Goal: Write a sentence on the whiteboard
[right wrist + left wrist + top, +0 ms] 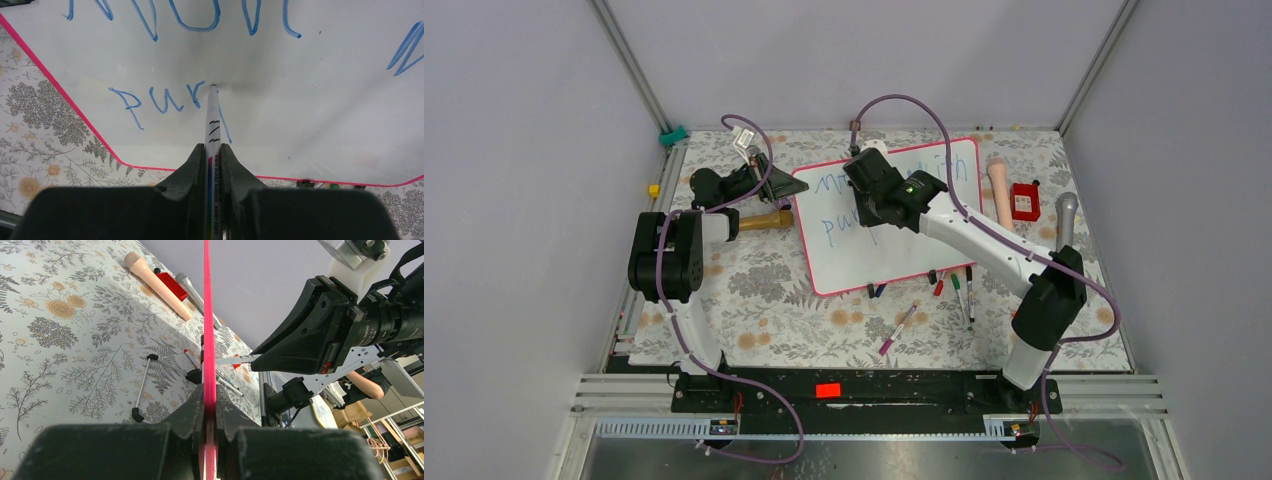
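**Whiteboard, one, in use**

- One whiteboard (pixel 874 265), pink-rimmed, at the middle of the floral tabletop (pixel 774 300).
- The sentence (pixel 162 107): blue handwriting, two rows showing. The lower row reads "pur" with a further stroke behind the marker. The upper row is cut off and not legible.
- One marker (pixel 212 120), barrel printed "WHITE BOARD MARKER", tip touching the board.
- Right pincer (pixel 214 155): closed tight on that marker.
- Left pincer (pixel 209 407): clamped on the board's pink rim.
- Loose pens (pixel 899 328): five or six below the board, exact count unclear.
- One red box (pixel 1025 201), at the right.
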Robot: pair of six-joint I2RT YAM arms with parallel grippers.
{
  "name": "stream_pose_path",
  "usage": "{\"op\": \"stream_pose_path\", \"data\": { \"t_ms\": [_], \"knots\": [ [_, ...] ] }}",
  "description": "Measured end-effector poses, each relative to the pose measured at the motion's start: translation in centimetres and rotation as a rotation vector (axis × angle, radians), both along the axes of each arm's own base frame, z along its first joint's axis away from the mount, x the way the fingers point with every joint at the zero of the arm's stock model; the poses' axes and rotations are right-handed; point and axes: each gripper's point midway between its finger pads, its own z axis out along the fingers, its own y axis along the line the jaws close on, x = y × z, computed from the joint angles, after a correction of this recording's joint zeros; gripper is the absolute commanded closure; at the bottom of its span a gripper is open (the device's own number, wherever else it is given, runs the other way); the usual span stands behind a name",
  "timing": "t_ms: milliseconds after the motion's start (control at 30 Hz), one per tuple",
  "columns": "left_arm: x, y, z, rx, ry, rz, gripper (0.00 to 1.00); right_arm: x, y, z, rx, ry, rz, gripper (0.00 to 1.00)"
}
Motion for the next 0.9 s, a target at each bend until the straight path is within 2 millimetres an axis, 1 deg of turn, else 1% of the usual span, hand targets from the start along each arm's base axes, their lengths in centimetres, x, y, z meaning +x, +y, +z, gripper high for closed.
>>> {"op": "stream_pose_path", "data": {
  "t_ms": [167,633,900],
  "knots": [
    [0.0,0.0,0.0,0.000,0.003,0.000,1.00,0.3,-0.2,-0.4,-0.015,-0.002,-0.011,1.00],
    [0.0,0.0,0.0,0.000,0.004,0.000,1.00,0.4,-1.1,-0.4,-0.047,-0.013,-0.045,1.00],
    [0.1,0.0,-0.1,0.000,0.007,0.002,1.00,-0.3,-2.1,-1.6,-0.085,0.015,-0.061,1.00]
  ]
}}
